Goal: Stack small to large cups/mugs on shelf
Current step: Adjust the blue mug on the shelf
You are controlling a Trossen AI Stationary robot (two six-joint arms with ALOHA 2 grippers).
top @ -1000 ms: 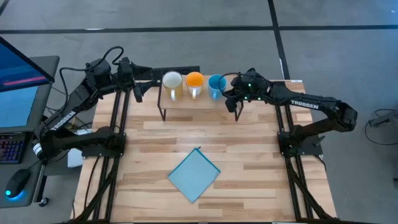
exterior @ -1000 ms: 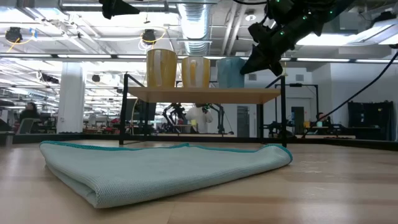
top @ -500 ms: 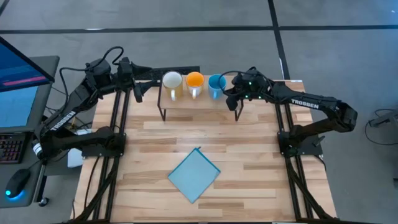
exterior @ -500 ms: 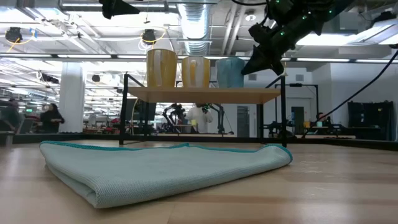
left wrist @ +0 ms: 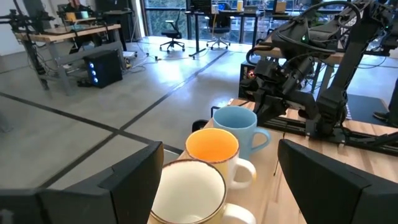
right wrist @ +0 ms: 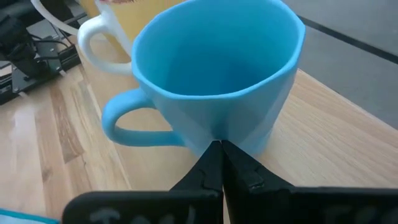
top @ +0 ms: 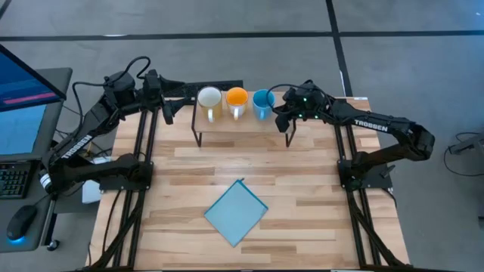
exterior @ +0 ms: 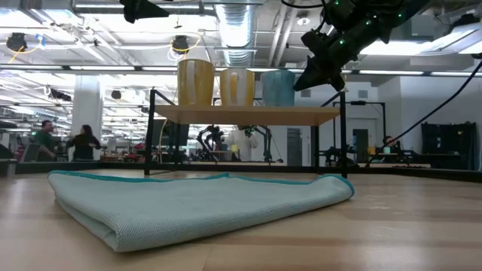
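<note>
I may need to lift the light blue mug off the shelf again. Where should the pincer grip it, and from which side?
Grip the light blue mug by its rim wall, one finger inside and one outside, coming down from above. It stands upright with its mouth open, at the right end of the shelf, so that side is free. The orange mug stands close on its other side. The right pincer is nearest.

My right gripper (top: 281, 113) has drawn slightly back from the blue mug (top: 263, 103), rising a little.
</note>
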